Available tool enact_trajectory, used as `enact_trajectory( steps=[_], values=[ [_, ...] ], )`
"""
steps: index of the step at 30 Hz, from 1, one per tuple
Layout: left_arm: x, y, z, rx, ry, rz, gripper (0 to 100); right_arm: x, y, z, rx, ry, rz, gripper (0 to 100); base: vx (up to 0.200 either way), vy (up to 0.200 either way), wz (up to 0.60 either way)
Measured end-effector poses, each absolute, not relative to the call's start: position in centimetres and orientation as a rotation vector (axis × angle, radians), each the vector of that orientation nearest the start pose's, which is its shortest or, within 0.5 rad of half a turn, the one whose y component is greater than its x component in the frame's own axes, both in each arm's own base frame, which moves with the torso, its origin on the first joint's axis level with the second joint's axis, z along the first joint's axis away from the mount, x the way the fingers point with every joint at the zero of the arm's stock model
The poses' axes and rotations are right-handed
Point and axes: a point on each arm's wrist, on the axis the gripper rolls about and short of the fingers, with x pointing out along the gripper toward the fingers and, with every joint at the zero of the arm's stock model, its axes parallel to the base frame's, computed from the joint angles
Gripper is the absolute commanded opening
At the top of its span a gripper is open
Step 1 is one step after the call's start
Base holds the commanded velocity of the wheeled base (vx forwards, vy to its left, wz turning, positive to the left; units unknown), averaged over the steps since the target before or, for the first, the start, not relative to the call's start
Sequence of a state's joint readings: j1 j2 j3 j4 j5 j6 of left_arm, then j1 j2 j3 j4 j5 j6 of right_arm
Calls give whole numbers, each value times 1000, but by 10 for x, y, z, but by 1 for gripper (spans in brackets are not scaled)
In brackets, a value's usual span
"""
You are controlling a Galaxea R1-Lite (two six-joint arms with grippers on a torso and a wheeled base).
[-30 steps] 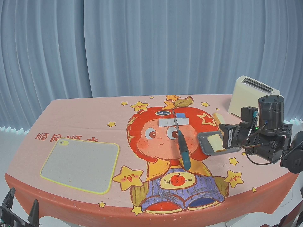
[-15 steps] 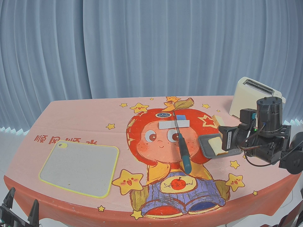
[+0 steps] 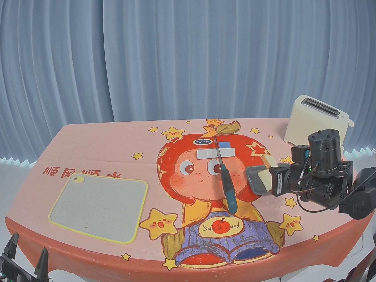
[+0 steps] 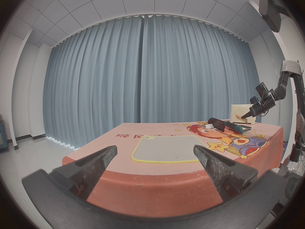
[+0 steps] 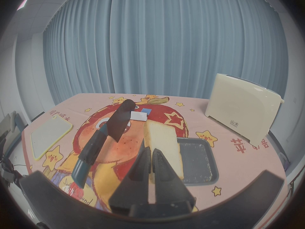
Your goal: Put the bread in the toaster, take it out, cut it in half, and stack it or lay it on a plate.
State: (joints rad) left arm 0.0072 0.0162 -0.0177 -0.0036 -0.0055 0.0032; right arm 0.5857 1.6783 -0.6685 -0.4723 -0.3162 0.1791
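A pale bread slice (image 5: 163,143) is pinched on edge in my right gripper (image 5: 151,153), which is shut on its lower rim. It hangs tilted just over the near-left end of a dark grey tray (image 5: 200,163). In the head view the bread (image 3: 269,163) and right gripper (image 3: 271,173) sit at the tray's (image 3: 253,179) right side, in front of the cream toaster (image 3: 315,120). A teal-handled knife (image 3: 227,179) lies mid-table. The yellow-rimmed cutting board (image 3: 98,206) lies front left. My left gripper (image 4: 155,153) is open, off the table's near-left edge, holding nothing.
The toaster (image 5: 244,107) stands at the table's back right corner, slots up. The knife's blade rests across a small white and blue card (image 3: 216,152). The patterned cloth between board and knife is bare. A curtain hangs behind the table.
The bread was already raised on its edge in my right gripper a second ago; another slice lay in the tray and still lies there. The head view has shifted slightly. The left gripper has not moved.
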Motion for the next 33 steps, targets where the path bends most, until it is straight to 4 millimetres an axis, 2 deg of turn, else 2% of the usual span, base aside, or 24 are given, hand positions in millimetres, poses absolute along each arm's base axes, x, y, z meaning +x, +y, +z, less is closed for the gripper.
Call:
enact_trajectory(
  steps=[10, 16, 22, 25, 33],
  values=[
    [-23, 0, 81, 0, -6, 2, 100, 238, 149, 130, -72, 523, 207, 0, 0, 0, 0],
    [-23, 0, 81, 0, -5, 3, 100, 240, 150, 128, -75, 529, 206, 0, 200, 0, 0],
    [-23, 0, 81, 2, -5, 3, 100, 240, 150, 128, -76, 531, 206, 0, 0, 0, 0],
    [-23, 0, 81, 3, -5, 4, 100, 240, 150, 127, -77, 533, 206, 0, 0, -200, 0],
    [-23, 0, 81, 2, -4, 3, 100, 240, 151, 127, -82, 532, 196, 0, 0, 0, 0]
  ],
)
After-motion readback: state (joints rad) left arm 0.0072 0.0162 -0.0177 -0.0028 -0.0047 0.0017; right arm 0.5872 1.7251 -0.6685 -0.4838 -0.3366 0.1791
